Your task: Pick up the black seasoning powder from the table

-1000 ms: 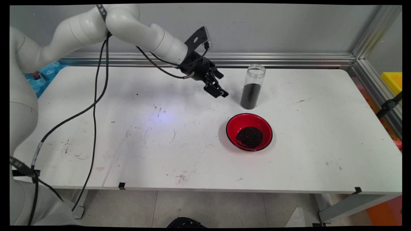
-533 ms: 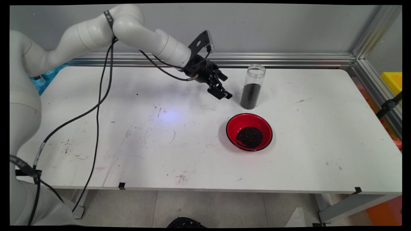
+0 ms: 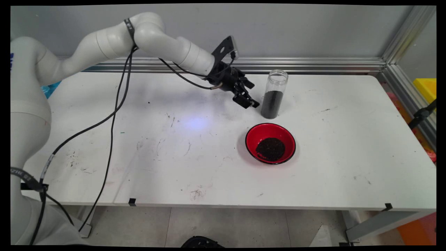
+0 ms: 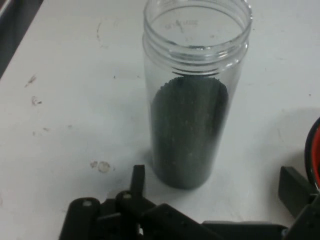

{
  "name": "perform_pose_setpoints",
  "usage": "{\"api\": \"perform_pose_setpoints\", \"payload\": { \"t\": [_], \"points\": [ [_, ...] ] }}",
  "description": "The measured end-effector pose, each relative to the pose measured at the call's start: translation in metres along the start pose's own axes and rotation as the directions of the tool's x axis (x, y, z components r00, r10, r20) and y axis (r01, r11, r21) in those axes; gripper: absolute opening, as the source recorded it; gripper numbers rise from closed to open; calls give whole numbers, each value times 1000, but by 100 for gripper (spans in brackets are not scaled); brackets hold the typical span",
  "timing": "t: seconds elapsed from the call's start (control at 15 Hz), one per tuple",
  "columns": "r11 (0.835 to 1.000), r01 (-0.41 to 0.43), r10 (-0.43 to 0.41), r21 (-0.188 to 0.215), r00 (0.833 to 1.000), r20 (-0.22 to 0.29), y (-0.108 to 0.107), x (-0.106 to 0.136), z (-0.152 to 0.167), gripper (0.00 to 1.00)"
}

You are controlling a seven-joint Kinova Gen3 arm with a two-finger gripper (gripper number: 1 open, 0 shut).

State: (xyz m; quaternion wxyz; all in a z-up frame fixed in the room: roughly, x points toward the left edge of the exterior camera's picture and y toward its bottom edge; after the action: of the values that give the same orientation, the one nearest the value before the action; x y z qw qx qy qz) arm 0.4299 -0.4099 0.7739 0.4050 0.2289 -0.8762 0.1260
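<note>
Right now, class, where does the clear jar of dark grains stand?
In the main view the clear jar stands upright on the white table, right of centre towards the back, just behind the red bowl, with the gripper close on its left.

The main view stands high off the worktop's (image 3: 174,157) near side, facing down and across to the wall. The hand view sits on the wrist, looking along the jaws, very close to the clear jar (image 4: 192,100). Both views share that jar (image 3: 274,94) and the red bowl (image 3: 254,134), a sliver at the hand view's 3 o'clock (image 4: 315,150).
</note>
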Motion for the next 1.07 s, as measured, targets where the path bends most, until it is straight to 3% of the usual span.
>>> {"api": "perform_pose_setpoints", "payload": {
  "t": [1.07],
  "points": [
    [1000, 8, -8, -5, 1000, -27, -4, -6, 43, 100]
  ]
}}
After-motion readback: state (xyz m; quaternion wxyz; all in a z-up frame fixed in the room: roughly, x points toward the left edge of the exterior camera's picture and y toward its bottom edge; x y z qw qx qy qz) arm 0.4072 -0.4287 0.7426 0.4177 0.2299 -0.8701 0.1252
